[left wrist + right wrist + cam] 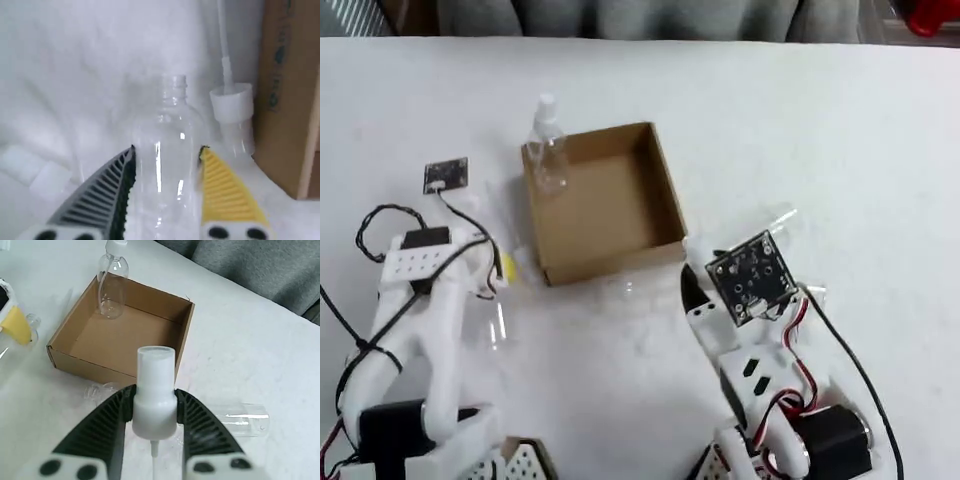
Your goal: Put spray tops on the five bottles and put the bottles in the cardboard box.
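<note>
The left claw [167, 152] clamps an uncapped bottle [167, 120] near the cardboard box [285, 100]; the right claw [155, 397] grips a spray top [156, 365] over the desk [260, 340].

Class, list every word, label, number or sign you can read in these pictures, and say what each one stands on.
No text here is readable.
cardboard box: dark print on its outer wall, too blurred to read.
bottle: clear, no label visible.
spray top: plain white, no print visible.
</note>
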You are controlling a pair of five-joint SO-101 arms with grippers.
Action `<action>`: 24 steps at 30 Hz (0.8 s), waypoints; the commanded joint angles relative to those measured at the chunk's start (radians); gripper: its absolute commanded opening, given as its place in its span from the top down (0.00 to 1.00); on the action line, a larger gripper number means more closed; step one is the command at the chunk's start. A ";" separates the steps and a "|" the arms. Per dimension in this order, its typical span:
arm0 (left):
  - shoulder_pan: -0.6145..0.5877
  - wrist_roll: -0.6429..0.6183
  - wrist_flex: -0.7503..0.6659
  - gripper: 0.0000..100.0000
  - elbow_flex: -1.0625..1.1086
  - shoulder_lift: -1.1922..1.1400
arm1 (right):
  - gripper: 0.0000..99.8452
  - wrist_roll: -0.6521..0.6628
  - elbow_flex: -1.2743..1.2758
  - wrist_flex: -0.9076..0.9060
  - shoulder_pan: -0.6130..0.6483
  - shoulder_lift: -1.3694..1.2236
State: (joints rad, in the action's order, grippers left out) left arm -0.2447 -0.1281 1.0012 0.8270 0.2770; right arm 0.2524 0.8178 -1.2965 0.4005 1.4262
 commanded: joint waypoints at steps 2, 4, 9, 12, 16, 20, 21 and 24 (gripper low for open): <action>0.022 0.003 0.005 0.98 -0.043 0.001 | 0.98 0.000 -0.005 -0.008 -0.013 0.004; 0.045 0.006 0.026 0.98 -0.046 0.002 | 0.98 0.000 -0.003 -0.008 -0.013 0.001; 0.061 0.075 0.066 0.97 -0.074 -0.001 | 0.98 0.000 0.011 -0.013 -0.013 0.007; 0.056 0.081 0.069 0.97 -0.077 0.001 | 0.98 0.000 0.011 -0.015 -0.013 0.007; 0.059 0.097 0.104 0.97 -0.103 0.002 | 0.98 0.000 0.011 -0.015 -0.015 0.007; 0.061 0.157 0.146 0.93 -0.129 0.002 | 0.98 0.000 0.011 -0.015 -0.015 0.007; 0.061 0.157 0.149 0.90 -0.132 0.002 | 0.98 0.000 0.011 -0.015 -0.015 0.007; 0.058 0.158 0.146 0.80 -0.132 0.002 | 0.98 0.000 0.011 -0.015 -0.015 0.007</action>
State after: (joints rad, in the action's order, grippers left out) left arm -0.2033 0.0161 1.1285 0.7150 0.2785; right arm 0.2524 0.8332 -1.2965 0.3959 1.4277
